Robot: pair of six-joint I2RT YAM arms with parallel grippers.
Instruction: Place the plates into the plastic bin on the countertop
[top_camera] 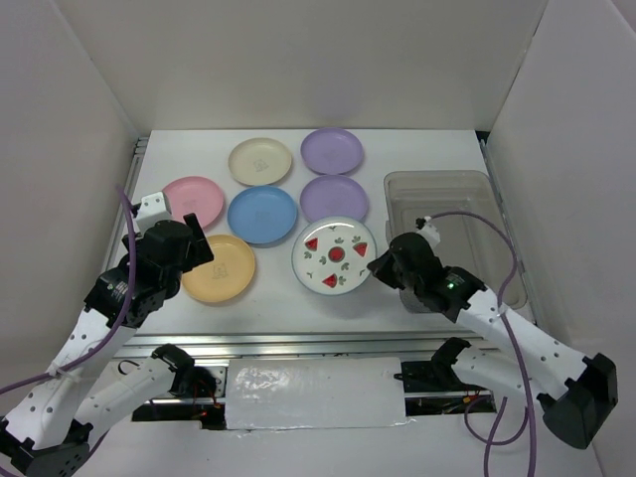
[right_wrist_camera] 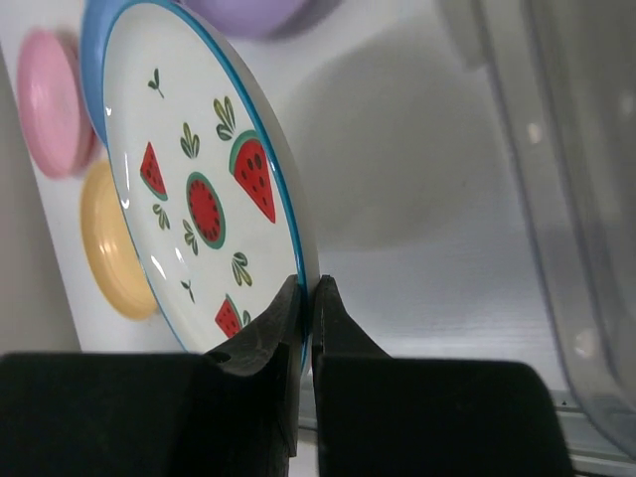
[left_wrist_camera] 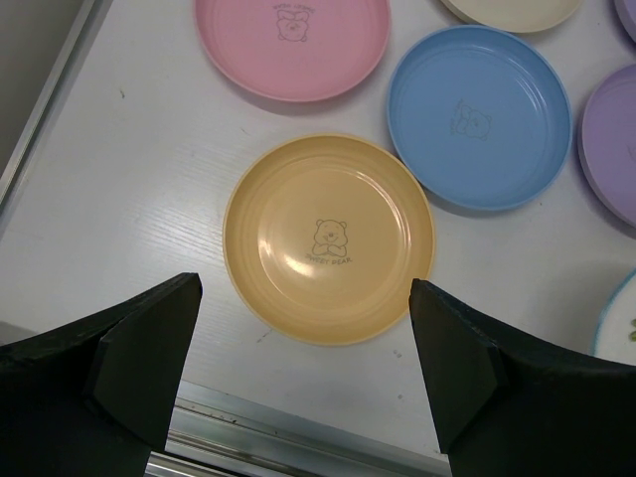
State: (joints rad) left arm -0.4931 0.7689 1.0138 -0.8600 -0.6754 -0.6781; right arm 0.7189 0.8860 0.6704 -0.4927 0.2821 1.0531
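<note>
My right gripper is shut on the near right rim of the white plate with red fruit prints, just left of the plastic bin. The plate casts a shadow on the white countertop. My left gripper hangs open over the yellow-orange plate, touching nothing. Flat on the countertop lie the pink plate, the blue plate, the cream plate and two lilac plates.
The bin holds nothing that I can see and stands at the right, against the side wall. White walls close in the left, back and right. A metal rail runs along the near edge.
</note>
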